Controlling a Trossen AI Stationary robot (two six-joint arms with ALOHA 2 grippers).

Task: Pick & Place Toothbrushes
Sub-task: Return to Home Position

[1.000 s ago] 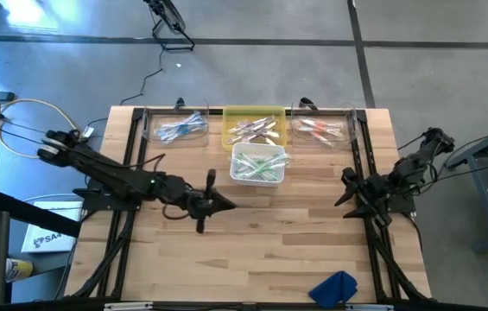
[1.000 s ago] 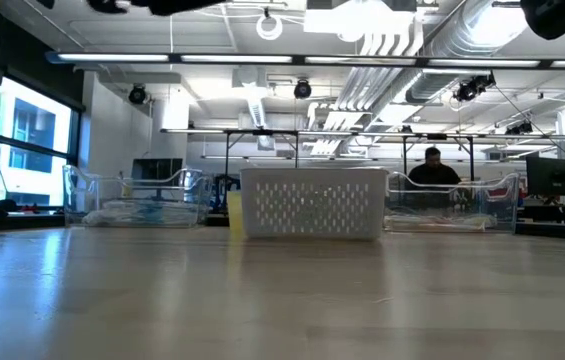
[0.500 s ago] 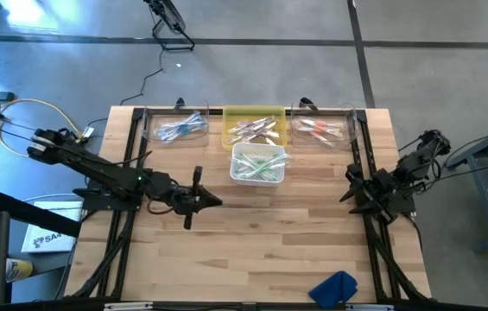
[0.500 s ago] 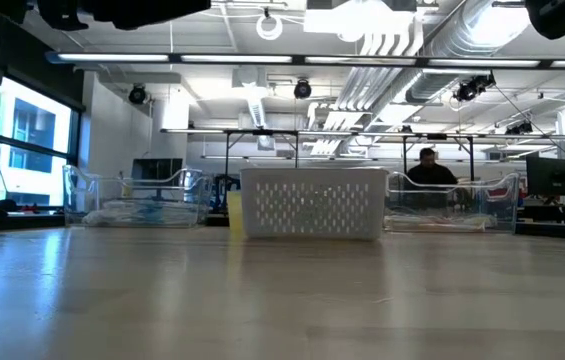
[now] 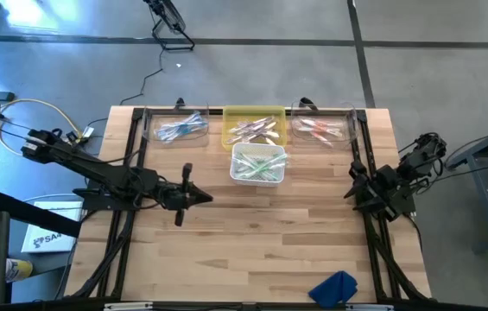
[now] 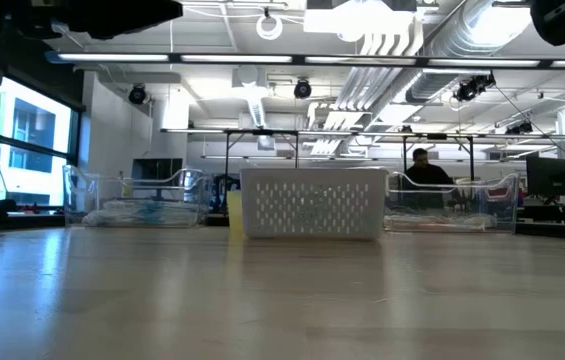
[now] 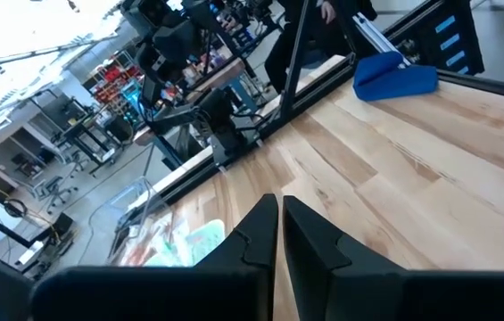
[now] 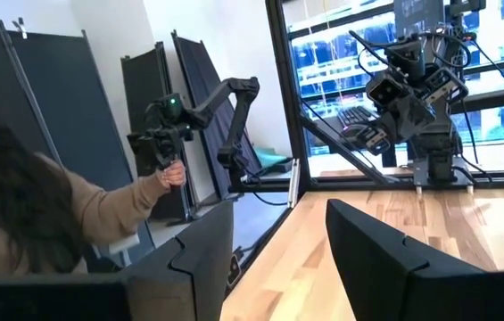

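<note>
At the far end of the table [image 5: 252,250], the toothbrushes [image 5: 259,166] lie in a white bin [image 5: 233,162], a yellow bin [image 5: 227,117] and two clear bins [image 5: 149,130]. The left pincer [image 5: 206,198] hangs over the table's left side, pressed together on nothing. The right pincer [image 5: 353,191], by the right edge, is spread and empty.

Left arm [image 5: 110,179]: slender matte-black links with thicker joint housings; a thin pale cable [image 5: 29,102] loops out from its rear end. Right arm [image 5: 392,184]: same matte-black build; a black cable [image 5: 425,138] arcs over its rear joint. Left gripper [image 7: 280,203]: two black fingers [image 7: 253,241]; faceted surfaces; a stepped notch along each inner edge. Right gripper [image 8: 278,207]: two broad dark fingers [image 8: 376,245]; flat faces; bevelled, angular edges; a raised ridge line runs down each finger.
</note>
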